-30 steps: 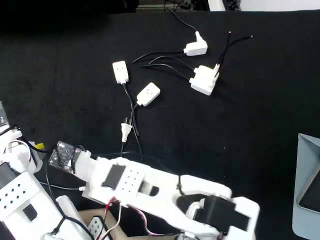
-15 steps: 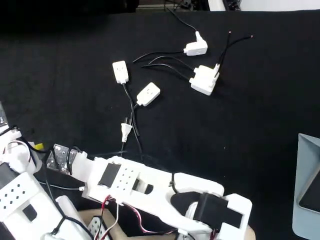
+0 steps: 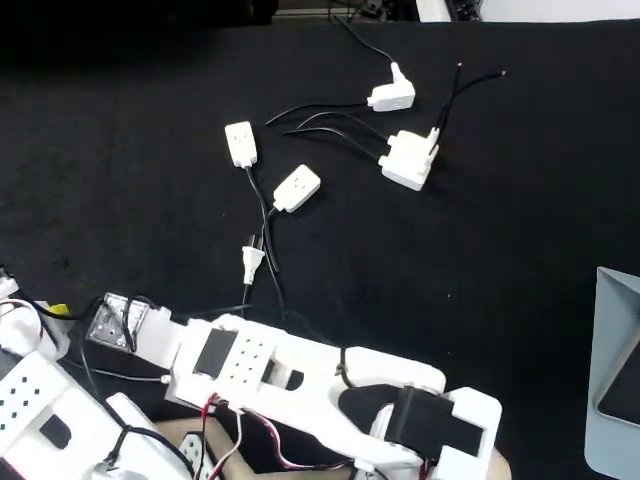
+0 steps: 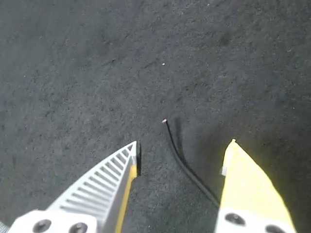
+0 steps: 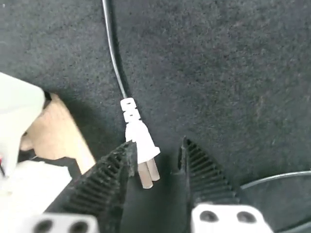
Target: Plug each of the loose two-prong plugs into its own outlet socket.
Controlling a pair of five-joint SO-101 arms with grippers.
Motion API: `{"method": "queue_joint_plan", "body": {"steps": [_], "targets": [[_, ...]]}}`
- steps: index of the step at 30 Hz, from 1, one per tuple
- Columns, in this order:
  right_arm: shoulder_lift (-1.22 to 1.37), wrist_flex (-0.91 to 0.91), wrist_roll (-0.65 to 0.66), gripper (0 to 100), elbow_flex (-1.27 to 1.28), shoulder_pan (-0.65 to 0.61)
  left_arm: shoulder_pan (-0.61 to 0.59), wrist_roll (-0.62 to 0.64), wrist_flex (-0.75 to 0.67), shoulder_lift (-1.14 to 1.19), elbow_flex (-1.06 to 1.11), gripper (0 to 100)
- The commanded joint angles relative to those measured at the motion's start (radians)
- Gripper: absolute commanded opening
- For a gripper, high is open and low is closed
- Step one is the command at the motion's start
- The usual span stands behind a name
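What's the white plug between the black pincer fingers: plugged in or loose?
Loose. The plug lies on the dark cloth inside the open right pincer, both prongs bare.

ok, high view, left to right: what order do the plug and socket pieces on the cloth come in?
loose two-prong plug → tilted socket → large white block. Left out: the upright socket and the small white piece, which overlap the plug and the block sideways.

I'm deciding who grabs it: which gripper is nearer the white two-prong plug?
Right. The white two-prong plug lies between the open fingers of the right gripper; the left gripper hangs over the loose end of a thin black wire.
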Motion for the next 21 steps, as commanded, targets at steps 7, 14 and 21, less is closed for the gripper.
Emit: {"method": "queue_joint_plan", "body": {"steps": [7, 14, 21], "targets": [[-0.076, 0.080, 0.009, 13.4, -0.050, -0.014, -0.007, -0.008, 0.006, -0.006, -0.054, 28], [-0.042, 0.037, 0.009, 13.6, -0.008, -0.044, -0.005, -0.008, 0.006, -0.006, -0.054, 28], [0.062, 0.035, 0.011, 13.7, -0.016, -0.061, 0.028, -0.005, 0.008, -0.006, -0.038, 28]]}}
